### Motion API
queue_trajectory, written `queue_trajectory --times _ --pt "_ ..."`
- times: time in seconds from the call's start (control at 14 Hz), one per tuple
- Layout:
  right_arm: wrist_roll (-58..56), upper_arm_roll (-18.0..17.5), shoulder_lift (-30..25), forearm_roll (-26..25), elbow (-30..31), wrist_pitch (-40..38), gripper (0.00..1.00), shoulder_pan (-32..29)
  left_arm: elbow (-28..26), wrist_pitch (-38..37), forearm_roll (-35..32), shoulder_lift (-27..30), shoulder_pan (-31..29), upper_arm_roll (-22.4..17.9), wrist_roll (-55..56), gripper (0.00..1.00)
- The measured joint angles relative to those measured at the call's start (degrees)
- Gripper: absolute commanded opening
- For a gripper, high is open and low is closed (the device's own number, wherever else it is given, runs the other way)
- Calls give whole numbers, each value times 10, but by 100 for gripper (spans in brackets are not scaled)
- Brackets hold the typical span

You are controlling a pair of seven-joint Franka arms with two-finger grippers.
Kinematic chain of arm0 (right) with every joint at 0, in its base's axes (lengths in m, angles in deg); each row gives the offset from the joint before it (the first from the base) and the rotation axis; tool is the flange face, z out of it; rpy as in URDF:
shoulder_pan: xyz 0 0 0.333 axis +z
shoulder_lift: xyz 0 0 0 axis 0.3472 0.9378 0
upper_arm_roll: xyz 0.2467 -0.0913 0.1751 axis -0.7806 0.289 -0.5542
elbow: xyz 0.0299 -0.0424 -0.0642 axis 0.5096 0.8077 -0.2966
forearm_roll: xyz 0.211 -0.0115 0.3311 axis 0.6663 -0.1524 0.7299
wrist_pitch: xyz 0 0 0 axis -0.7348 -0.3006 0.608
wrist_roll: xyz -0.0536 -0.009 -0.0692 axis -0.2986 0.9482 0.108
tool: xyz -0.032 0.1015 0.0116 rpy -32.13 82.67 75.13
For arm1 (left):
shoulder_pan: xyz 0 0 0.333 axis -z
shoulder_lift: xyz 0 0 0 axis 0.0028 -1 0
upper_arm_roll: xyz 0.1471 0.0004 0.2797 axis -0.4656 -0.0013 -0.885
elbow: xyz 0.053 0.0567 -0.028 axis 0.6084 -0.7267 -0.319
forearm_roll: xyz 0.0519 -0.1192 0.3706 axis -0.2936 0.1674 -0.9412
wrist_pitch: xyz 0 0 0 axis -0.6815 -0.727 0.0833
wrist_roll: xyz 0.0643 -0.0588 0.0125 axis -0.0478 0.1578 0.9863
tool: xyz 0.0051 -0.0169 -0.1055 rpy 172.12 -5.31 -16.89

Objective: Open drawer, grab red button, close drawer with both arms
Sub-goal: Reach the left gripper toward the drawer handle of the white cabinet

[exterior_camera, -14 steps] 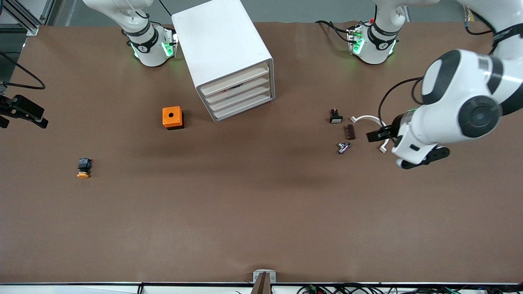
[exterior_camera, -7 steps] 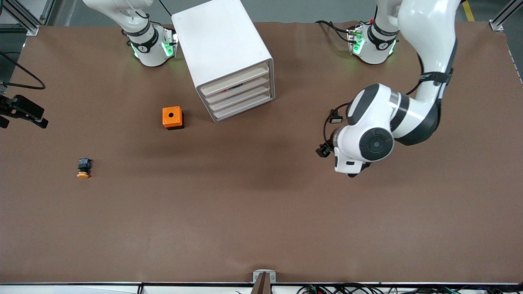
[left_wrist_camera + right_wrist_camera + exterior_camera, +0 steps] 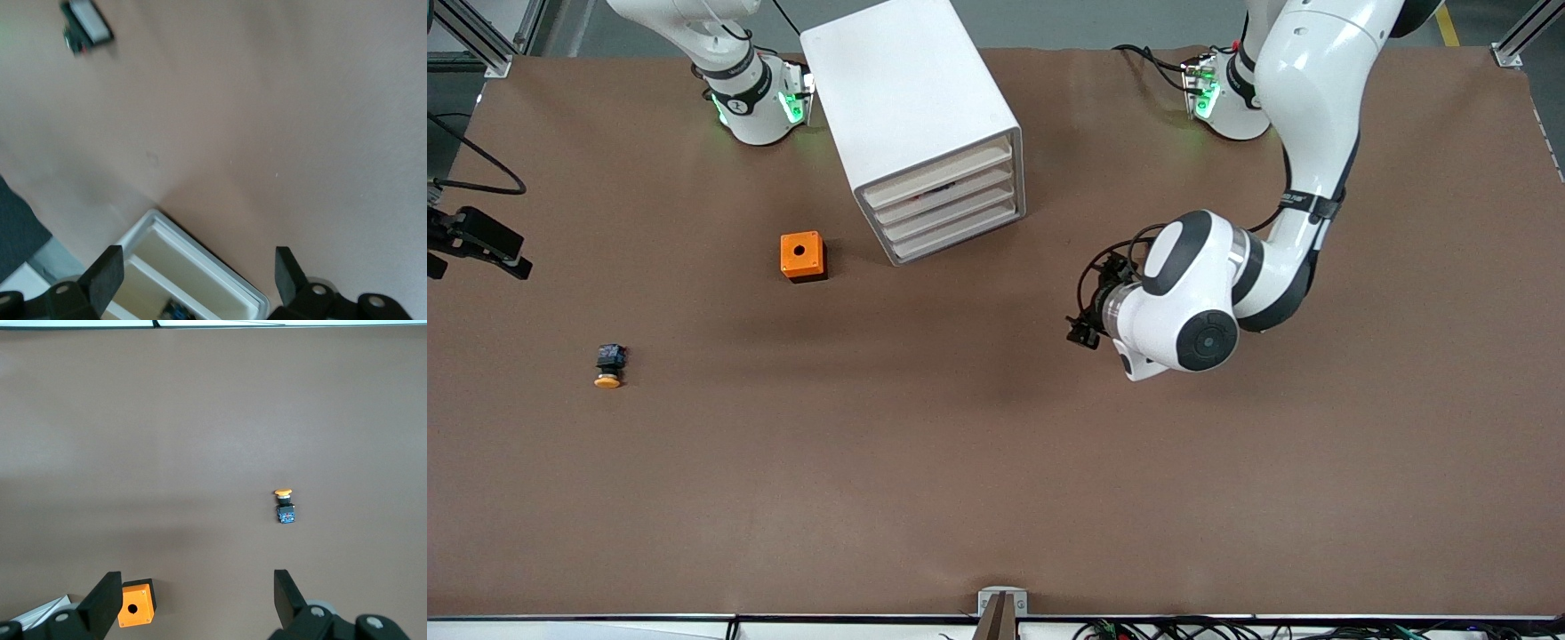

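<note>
Nothing of the task looks done yet. The white cabinet (image 3: 898,80) stands at the upper middle of the front view, all its drawers (image 3: 947,209) pushed in. The red-capped button is not plainly visible; a small dark thing (image 3: 941,188) in the gap above the second drawer is probably it. The left gripper (image 3: 197,260) hangs spread and empty over bare table (image 3: 996,462) at mid-frame, pointing at the cabinet front. The right gripper (image 3: 193,583), also spread and empty, waits at the far left edge of the front view. Opening, grabbing and closing all remain
</note>
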Motion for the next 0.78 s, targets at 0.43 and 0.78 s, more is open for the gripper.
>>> queue_trajectory --times 0.43,0.78 --pt "0 0 0 0 0 0 100 0 1 43 75 -37 38 0 117 100" --pt "0 1 0 0 0 0 100 0 1 48 127 -52 60 0 166 100"
